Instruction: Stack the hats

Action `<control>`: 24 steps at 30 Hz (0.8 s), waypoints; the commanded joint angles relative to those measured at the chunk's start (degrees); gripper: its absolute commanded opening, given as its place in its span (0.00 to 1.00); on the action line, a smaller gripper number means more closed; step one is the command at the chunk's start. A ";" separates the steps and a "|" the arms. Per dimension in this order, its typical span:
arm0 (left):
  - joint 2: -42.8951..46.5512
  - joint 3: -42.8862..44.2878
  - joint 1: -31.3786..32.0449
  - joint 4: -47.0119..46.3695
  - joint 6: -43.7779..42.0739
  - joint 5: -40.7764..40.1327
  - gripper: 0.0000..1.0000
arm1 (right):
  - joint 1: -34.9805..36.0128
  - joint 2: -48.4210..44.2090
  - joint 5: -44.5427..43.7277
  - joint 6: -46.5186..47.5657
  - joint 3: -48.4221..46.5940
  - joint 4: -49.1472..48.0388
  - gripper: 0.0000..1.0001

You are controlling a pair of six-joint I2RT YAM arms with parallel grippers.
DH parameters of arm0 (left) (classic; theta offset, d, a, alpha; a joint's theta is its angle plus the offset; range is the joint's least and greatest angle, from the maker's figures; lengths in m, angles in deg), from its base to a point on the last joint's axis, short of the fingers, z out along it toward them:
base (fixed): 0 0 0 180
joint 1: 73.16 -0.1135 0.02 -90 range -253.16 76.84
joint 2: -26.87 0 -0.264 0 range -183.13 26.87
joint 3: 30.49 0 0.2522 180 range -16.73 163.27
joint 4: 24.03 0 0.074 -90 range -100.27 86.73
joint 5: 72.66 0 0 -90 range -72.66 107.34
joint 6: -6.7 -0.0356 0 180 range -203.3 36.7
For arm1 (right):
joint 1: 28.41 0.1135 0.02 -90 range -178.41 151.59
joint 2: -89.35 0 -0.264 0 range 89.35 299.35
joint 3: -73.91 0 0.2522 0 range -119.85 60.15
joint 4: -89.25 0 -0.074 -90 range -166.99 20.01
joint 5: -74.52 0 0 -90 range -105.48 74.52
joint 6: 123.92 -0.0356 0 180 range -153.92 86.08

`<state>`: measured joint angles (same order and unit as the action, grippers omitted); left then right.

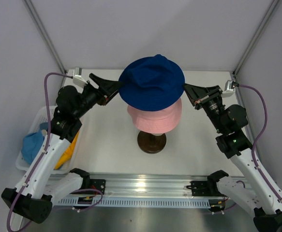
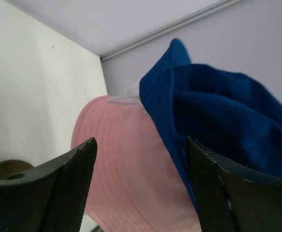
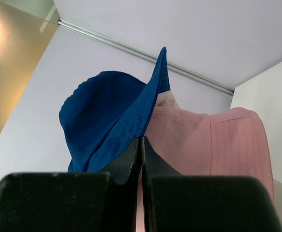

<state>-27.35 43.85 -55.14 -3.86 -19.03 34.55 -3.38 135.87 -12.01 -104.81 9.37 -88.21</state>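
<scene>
A navy blue hat (image 1: pixel 152 79) sits tilted on top of a pink hat (image 1: pixel 155 118), which is on the cream mannequin head; only the head's dark round base (image 1: pixel 152 142) shows. My left gripper (image 1: pixel 115 89) is open at the navy hat's left brim. In the left wrist view the open gripper (image 2: pixel 141 145) frames the pink hat (image 2: pixel 126 164), with the navy brim (image 2: pixel 218 116) by its right finger. My right gripper (image 1: pixel 185 89) is shut on the edge of the navy hat's right brim (image 3: pixel 116 116), as the right wrist view (image 3: pixel 141 137) shows.
A white basket (image 1: pixel 37 116) stands at the left table edge, holding a light blue hat (image 1: pixel 33 145) and a yellow-orange hat (image 1: pixel 66 154). A metal rail (image 1: pixel 145 186) runs along the near edge. Walls enclose the table at the back and sides.
</scene>
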 commanded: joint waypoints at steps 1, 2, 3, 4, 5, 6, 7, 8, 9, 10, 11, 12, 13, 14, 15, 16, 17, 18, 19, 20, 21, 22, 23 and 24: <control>-0.71 4.98 2.45 -0.35 -4.76 1.60 0.76 | 0.28 -0.64 -1.09 1.37 -0.19 -0.38 0.00; -1.32 6.21 2.72 0.00 -5.64 1.16 0.75 | 0.28 -0.56 -1.00 1.55 -0.28 -0.55 0.00; -2.72 7.53 2.98 1.31 -7.56 0.72 0.72 | 0.28 -0.38 -1.00 1.55 -0.28 -0.64 0.00; -3.43 8.15 3.33 1.93 -8.45 0.11 0.70 | 0.28 -0.29 -0.83 1.63 -0.37 -0.64 0.00; -4.05 8.50 3.34 2.37 -9.59 -1.12 0.68 | 0.28 -0.21 -0.74 1.90 -0.45 -0.73 0.00; -4.93 8.42 3.34 2.11 -10.12 -2.17 0.65 | 0.28 -0.12 -0.48 2.07 -0.54 -0.82 0.00; -5.37 8.33 3.34 2.28 -10.39 -3.40 0.62 | 0.19 -0.12 -0.39 2.16 -0.54 -0.73 0.00; -5.63 7.89 3.25 2.37 -10.39 -4.46 0.58 | 0.27 -0.12 -0.39 2.42 -0.63 -0.38 0.00; -5.90 7.19 3.25 1.24 -10.65 -5.51 0.53 | 0.28 -0.12 -0.21 2.69 -0.81 -0.20 0.00; -6.16 6.93 3.25 0.54 -10.57 -5.61 0.49 | 0.28 -0.12 -0.04 3.12 -1.07 -0.03 0.00; -6.16 6.31 3.16 -0.17 -10.40 -5.52 0.48 | 0.28 -0.12 0.05 3.48 -1.33 0.67 0.00; -6.25 6.22 3.25 -1.65 -10.57 -5.78 0.46 | 0.28 -0.12 0.31 4.18 -1.86 0.85 0.00; -6.34 6.22 3.25 -1.84 -10.74 -6.40 0.46 | 0.19 -0.12 0.49 4.53 -2.12 0.94 0.00; -6.51 6.57 3.16 -1.84 -11.70 -6.84 0.46 | 0.27 0.06 0.66 4.88 -2.39 1.11 0.00; -6.69 6.83 3.25 -1.67 -12.58 -8.32 0.46 | 0.28 0.23 1.28 5.58 -2.82 1.03 0.00; -6.87 8.58 3.16 -1.23 -13.37 -9.29 0.47 | 0.28 0.41 1.72 5.76 -3.00 1.03 0.00; -7.56 8.94 3.25 -0.45 -14.77 -9.91 0.48 | 0.36 0.85 2.07 5.94 -3.35 1.20 0.00; -8.09 9.64 3.16 -0.09 -15.66 -10.87 0.49 | 0.28 1.02 2.51 6.20 -3.53 1.38 0.00; -8.53 10.69 3.25 0.09 -16.28 -11.93 0.50 | 0.28 1.11 2.69 6.12 -3.62 1.47 0.00; -9.76 12.01 3.25 0.26 -16.80 -11.76 0.51 | 0.19 1.29 2.69 6.03 -3.53 1.47 0.00; -10.38 12.72 3.25 0.00 -18.81 -11.42 0.53 | 0.27 1.38 2.69 6.03 -3.53 1.47 0.00; -11.25 14.29 3.25 0.26 -19.53 -9.58 0.53 | 0.28 1.46 2.69 5.86 -3.53 1.55 0.00; -12.13 16.22 3.16 0.79 -21.54 -8.35 0.53 | 0.19 1.55 2.78 5.85 -3.53 1.56 0.00; -14.14 18.41 3.25 1.23 -22.51 -7.03 0.53 | 0.27 1.64 2.69 5.94 -3.62 1.56 0.00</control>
<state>-39.09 56.28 -52.06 -1.80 -35.44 25.63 -3.38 137.30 -10.00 -100.31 7.95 -86.35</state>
